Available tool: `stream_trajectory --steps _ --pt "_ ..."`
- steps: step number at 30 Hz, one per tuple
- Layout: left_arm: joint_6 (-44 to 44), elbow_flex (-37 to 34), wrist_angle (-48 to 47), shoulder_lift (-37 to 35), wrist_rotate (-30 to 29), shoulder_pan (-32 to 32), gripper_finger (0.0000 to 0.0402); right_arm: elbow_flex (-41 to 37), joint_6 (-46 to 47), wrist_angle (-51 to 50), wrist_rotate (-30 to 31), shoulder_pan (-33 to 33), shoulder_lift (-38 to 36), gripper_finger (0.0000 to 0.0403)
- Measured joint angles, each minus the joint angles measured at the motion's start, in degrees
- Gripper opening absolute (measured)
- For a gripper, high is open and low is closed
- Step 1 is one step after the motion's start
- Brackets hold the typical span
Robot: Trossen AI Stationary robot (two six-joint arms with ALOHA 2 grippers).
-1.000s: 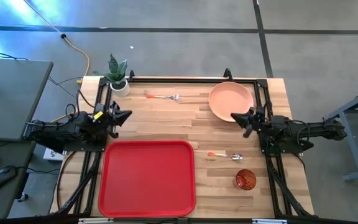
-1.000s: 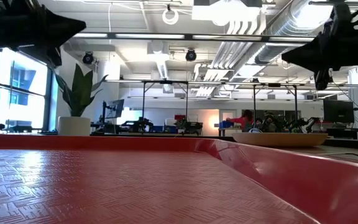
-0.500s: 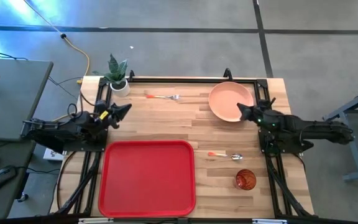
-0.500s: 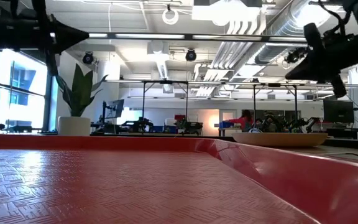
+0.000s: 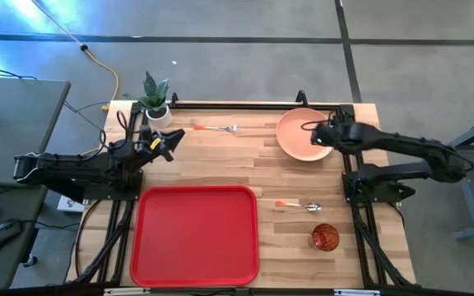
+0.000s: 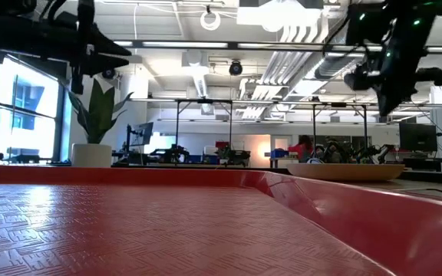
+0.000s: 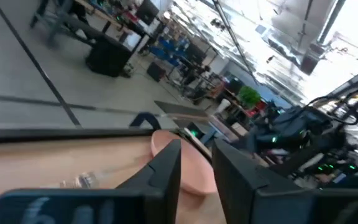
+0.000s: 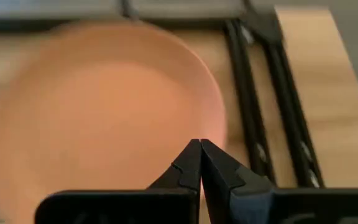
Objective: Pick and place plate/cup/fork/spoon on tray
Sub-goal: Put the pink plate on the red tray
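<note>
The peach-orange plate [image 5: 299, 136] lies at the table's far right; it also shows in the right wrist view [image 8: 104, 118]. My right gripper [image 5: 313, 137] is shut and hangs above the plate's right rim, clear of it in the low view [image 6: 388, 98]. My left gripper [image 5: 177, 134] is a little open and empty, just left of the fork [image 5: 217, 128], which lies flat near the far edge. The spoon [image 5: 299, 205] and the red-orange cup [image 5: 325, 238] rest on the table right of the red tray [image 5: 194, 234].
A small white pot with a green plant [image 5: 155, 104] stands at the far left corner, close behind my left gripper. A black frame rail [image 5: 253, 105] runs along the far edge and down both sides. Bare wood lies between the fork and the tray.
My left gripper has gone toward the far edge and to the right, nearer the fork. My right gripper has swung toward the far edge, over the plate's right rim, and has tipped its fingers downward. The plate, fork, spoon and cup have stayed put.
</note>
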Motion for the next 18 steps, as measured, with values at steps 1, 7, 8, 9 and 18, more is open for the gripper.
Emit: stream_trajectory --steps 1,7,8,9,18 --pt "0.6 0.8 0.0 0.6 0.0 0.5 0.0090 0.3 0.1 -0.7 -2.0 -1.4 2.1 0.0004" --pt "7.0 3.0 -1.2 1.9 0.0 1.4 0.0097 -2.5 1.4 4.4 -11.3 -4.6 9.1 0.0061" --pt "7.3 3.0 -1.7 1.9 0.0 1.4 0.0097 -3.3 2.6 5.3 -12.0 -4.5 9.6 0.0077" --pt "6.9 3.0 -2.3 1.9 0.0 1.2 0.0097 -4.0 3.9 5.9 -12.4 -4.5 10.0 0.0094" --pt "1.5 3.0 -6.2 2.1 1.3 -0.4 0.0097 -9.2 16.3 8.8 -10.6 -6.0 9.9 0.0194"
